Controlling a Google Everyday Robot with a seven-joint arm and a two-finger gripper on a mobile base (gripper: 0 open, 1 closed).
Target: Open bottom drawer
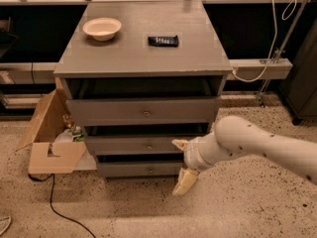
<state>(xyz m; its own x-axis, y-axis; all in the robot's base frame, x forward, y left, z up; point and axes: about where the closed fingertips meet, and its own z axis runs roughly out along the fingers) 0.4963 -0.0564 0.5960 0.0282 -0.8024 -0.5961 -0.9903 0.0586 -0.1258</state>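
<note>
The bottom drawer (133,169) is the narrowest grey front, lowest on the grey cabinet, with a small round metal knob (151,170) at its centre. It looks pushed in. My gripper (181,165) comes in from the right on a white arm, just right of the knob and in front of the drawer's right end. Its cream fingers (184,181) are spread apart, one by the middle drawer (133,145) and one below the bottom drawer. They hold nothing.
The top drawer (143,112) is the widest front. A white bowl (102,28) and a dark bar (163,40) lie on the cabinet top (143,58). An open cardboard box (49,135) stands on the floor to the left. A black cable (59,212) runs across the speckled floor.
</note>
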